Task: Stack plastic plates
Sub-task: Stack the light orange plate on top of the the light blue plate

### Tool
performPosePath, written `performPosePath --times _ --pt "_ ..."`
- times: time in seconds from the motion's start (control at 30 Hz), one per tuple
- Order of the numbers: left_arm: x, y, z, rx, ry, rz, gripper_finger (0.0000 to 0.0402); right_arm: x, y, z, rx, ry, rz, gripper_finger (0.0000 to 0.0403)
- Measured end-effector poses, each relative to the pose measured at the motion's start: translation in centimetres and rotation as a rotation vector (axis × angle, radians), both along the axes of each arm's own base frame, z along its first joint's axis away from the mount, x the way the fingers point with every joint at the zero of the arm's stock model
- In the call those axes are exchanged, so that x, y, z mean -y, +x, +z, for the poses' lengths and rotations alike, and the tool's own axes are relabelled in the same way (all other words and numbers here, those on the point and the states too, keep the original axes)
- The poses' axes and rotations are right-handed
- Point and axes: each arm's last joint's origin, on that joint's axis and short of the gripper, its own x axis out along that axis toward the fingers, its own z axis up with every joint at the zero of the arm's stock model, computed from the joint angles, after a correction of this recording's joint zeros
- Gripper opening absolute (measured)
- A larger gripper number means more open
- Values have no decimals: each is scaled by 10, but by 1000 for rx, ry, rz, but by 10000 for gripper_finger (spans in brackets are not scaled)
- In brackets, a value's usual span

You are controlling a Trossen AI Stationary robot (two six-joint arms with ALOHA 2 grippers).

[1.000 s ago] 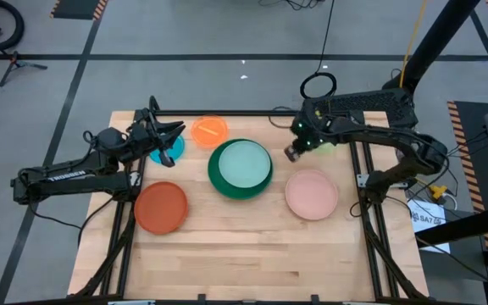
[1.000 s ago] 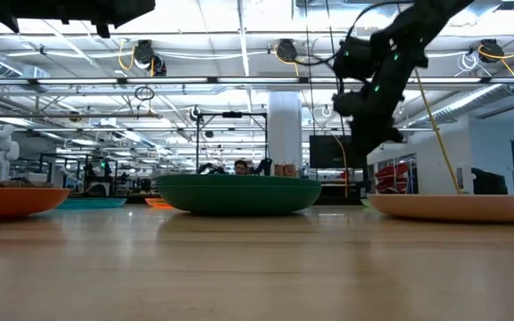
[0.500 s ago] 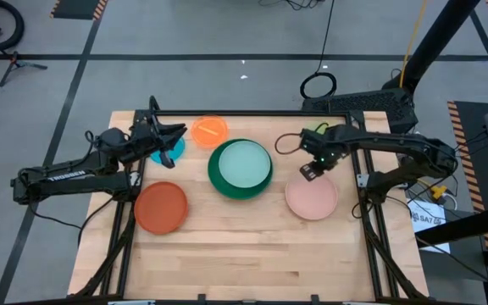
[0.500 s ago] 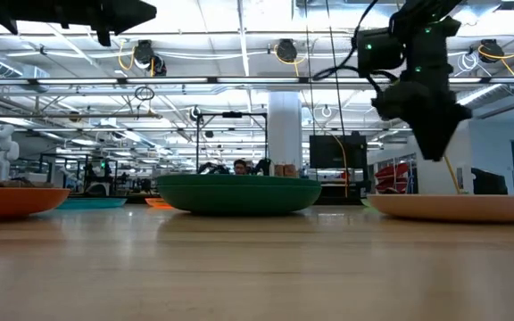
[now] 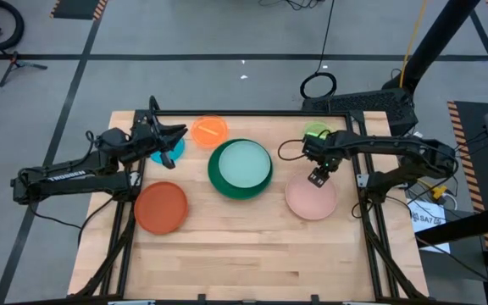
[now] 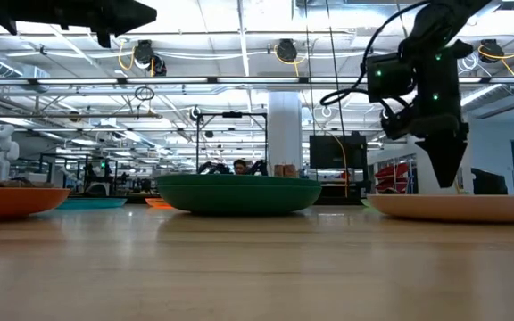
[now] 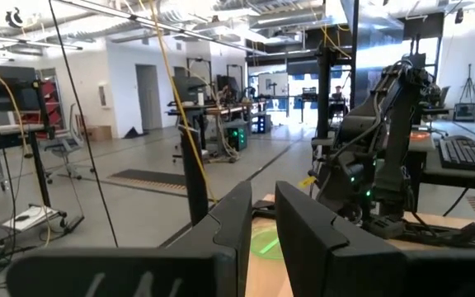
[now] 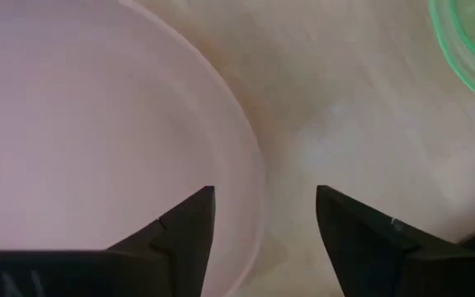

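Observation:
The pink plate (image 5: 311, 196) lies flat on the table at the right. My right gripper (image 5: 318, 178) hangs open just above its far rim (image 8: 250, 157), one finger over the bowl and one over the bare wood (image 8: 264, 194), touching nothing. A pale mint plate (image 5: 244, 163) sits inside a dark green plate (image 5: 216, 174) at the middle. The orange-red plate (image 5: 161, 207), the small orange plate (image 5: 209, 129), the lime green plate (image 5: 316, 130) and the blue plate (image 5: 168, 152) lie singly. My left gripper (image 5: 166, 138) hovers over the blue plate with a narrow gap between its fingers.
The plates lie spread over the table's far half, and the near half shows bare wood (image 5: 244, 254). The lime green plate (image 8: 472, 41) lies close beyond my right gripper. In the low view the green plate (image 6: 239, 193) stands between the two arms.
My right gripper has gone from beside the green plate's far right rim toward the table's right and near edges, come down over the pink plate's far rim with its fingers pointing down, and opened. No plate has moved.

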Motion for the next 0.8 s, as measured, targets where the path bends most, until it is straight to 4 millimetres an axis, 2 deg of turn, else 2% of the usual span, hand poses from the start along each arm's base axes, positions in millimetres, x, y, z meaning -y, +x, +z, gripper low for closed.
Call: performPosePath --times 0.37,0.6,0.8 --pt "0 0 0 2 1 1 65 0 -7 -24 23 -26 -10 199" --pt "0 0 0 3 2 1 65 0 -4 -25 67 -20 -11 196" --pt "0 0 0 4 2 1 65 1 -2 -25 92 -32 -9 151"
